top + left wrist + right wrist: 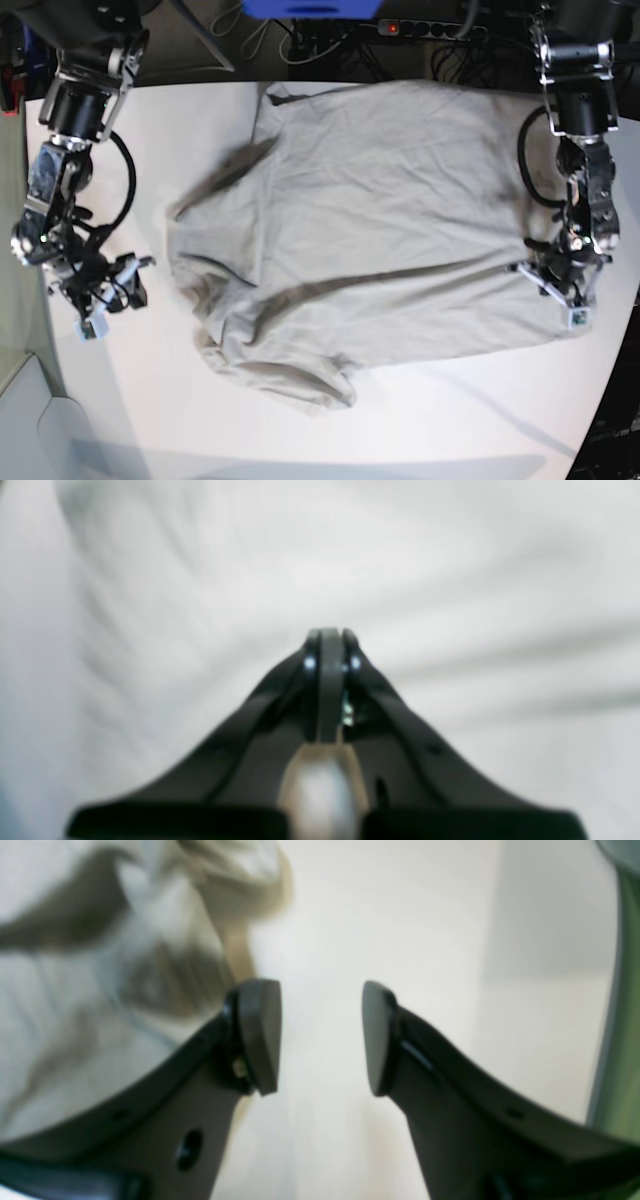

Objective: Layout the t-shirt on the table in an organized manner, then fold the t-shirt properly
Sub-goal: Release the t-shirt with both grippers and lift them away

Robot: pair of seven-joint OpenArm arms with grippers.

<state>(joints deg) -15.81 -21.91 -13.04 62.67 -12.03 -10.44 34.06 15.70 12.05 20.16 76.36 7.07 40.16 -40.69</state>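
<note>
Holding the left gripper (330, 640) together at right by the wrinkled t-shirt (400, 200); holding the right gripper (321, 1037) apart above the table (130, 400) at left.

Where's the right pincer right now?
In the base view, the right pincer is at the left, over bare table, just beside the t-shirt's left edge.

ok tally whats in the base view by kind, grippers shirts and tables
grippers: 2, the left one closed over the shirt and the right one open beside it
t-shirts: 1, the beige t-shirt, spread out and wrinkled
tables: 1, the white table under the shirt
total: 4
</note>
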